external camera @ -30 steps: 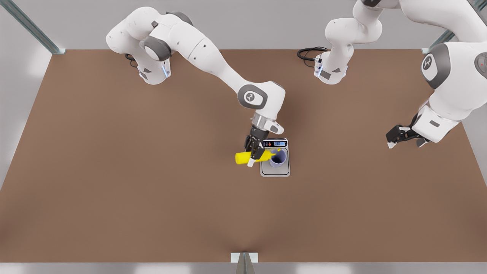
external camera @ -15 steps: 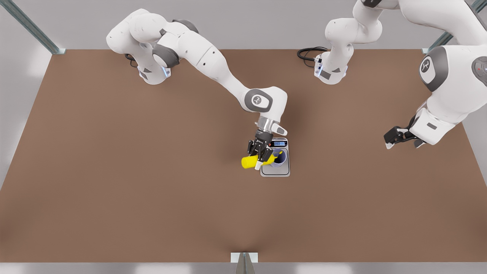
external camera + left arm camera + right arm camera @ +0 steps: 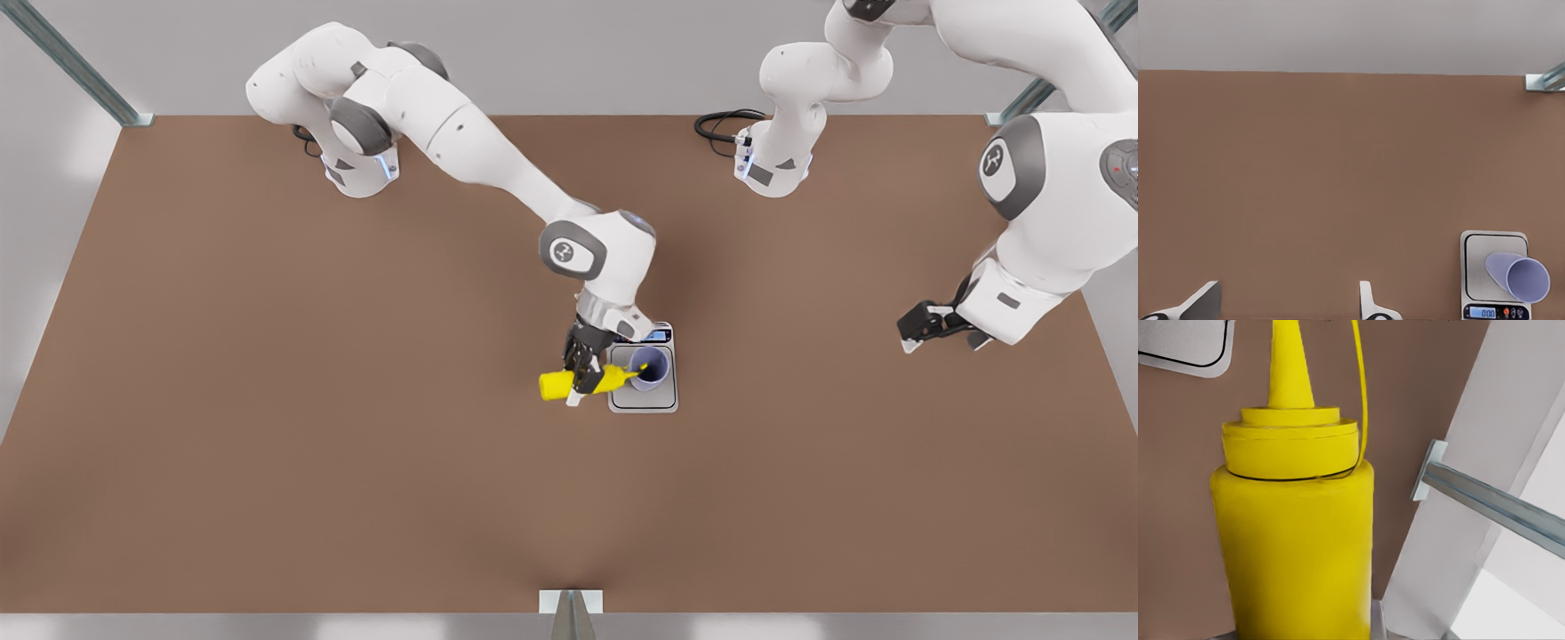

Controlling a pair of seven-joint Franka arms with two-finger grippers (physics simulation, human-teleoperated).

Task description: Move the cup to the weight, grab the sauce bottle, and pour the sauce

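The right gripper [image 3: 582,380] is clamped on the sauce bottle [image 3: 582,383], held nearly level with its nozzle at the rim of the cup [image 3: 650,369], which stands on the weight [image 3: 644,396] mid-table. Far off toward the front view's right, the left gripper [image 3: 913,330] waits over bare table [image 3: 267,400], fingers [image 3: 1368,301] spread apart and holding nothing.

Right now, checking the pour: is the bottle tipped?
Tipped: the bottle lies nearly level in the right hand, nozzle toward the cup.
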